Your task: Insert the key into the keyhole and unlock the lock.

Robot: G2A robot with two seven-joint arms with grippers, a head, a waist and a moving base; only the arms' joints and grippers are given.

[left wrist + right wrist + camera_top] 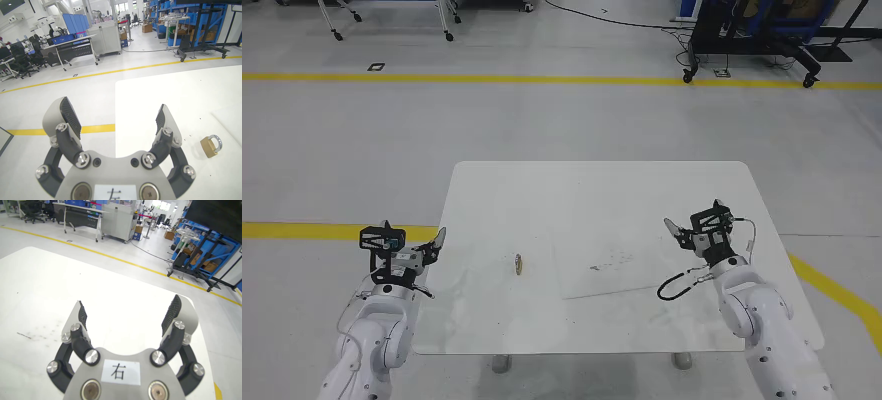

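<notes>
A small brass padlock point(518, 263) with a silver shackle lies on its side on the white table point(592, 190), left of the middle. In the left wrist view the padlock point(209, 146) sits on the table a short way from my fingers. My left gripper point(412, 237) point(113, 104) hovers over the table's left edge, open and holding nothing. My right gripper point(697, 218) point(128, 300) hangs over the right part of the table, also open and holding nothing. A thin dark streak point(23, 334) lies among grey smudges; I cannot tell what it is.
A thin white sheet point(642, 270) covers the table's middle; its edge runs just right of the padlock. Grey smudges point(612, 262) mark the sheet. Yellow floor lines point(542, 78) and wheeled racks point(752, 40) lie beyond the table.
</notes>
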